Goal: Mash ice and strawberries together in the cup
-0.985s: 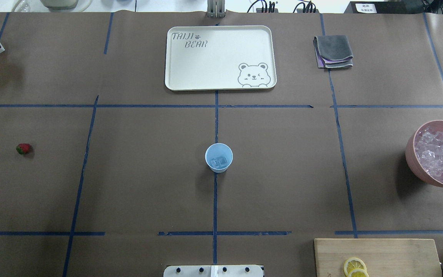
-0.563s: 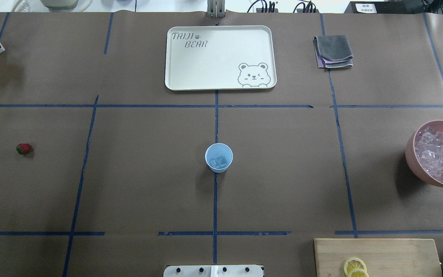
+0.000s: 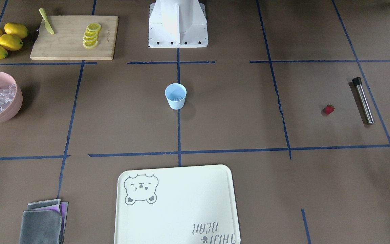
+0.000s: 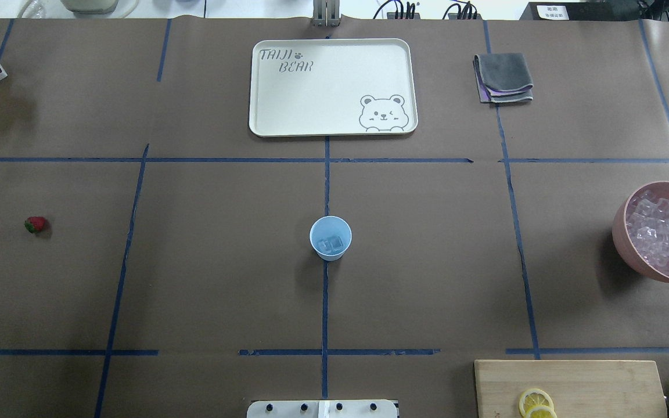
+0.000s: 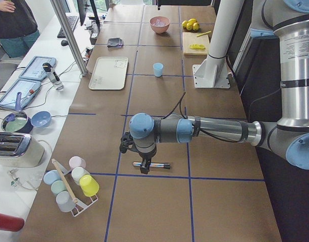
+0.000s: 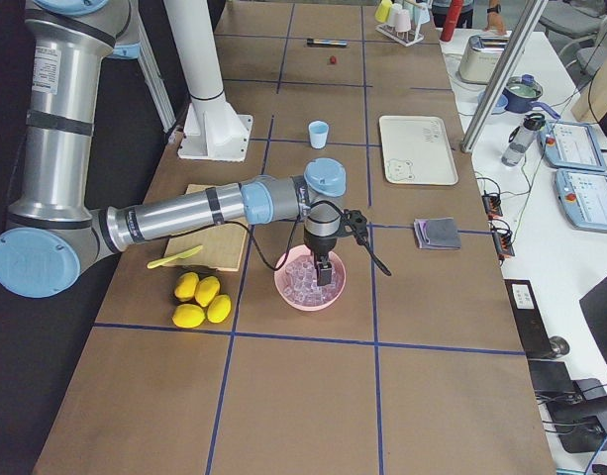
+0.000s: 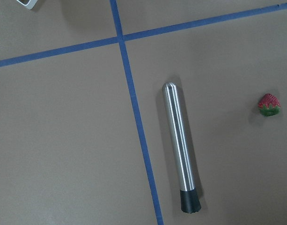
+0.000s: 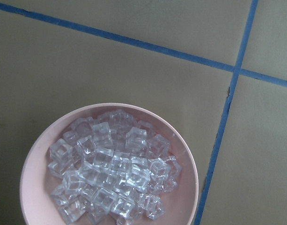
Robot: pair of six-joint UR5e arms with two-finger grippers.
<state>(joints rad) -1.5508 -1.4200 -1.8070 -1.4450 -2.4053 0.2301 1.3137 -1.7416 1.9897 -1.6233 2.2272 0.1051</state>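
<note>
The light blue cup (image 4: 330, 237) stands upright at the table's middle with a few ice cubes (image 4: 331, 245) in its bottom. More ice (image 8: 110, 168) fills the pink bowl (image 4: 622, 232) at the right edge. The strawberry (image 4: 35, 224) lies on the paper at the far left, beside a steel muddler (image 7: 180, 150). In the exterior left view my left gripper (image 5: 143, 162) hangs over the muddler. In the exterior right view my right gripper (image 6: 324, 272) hangs over the bowl. I cannot tell whether either is open or shut.
A white bear tray (image 4: 265, 87) and a folded grey cloth (image 4: 503, 77) lie at the far side. The wooden board (image 3: 66, 47) with lemon slices, a yellow knife (image 3: 47, 21) and whole lemons (image 3: 2, 40) sit near the robot's base (image 3: 178, 23).
The dark tip of the right gripper, seen at the overhead view's right edge above the pink bowl, has slid out of that view. Cup, ice and strawberry have not moved.
</note>
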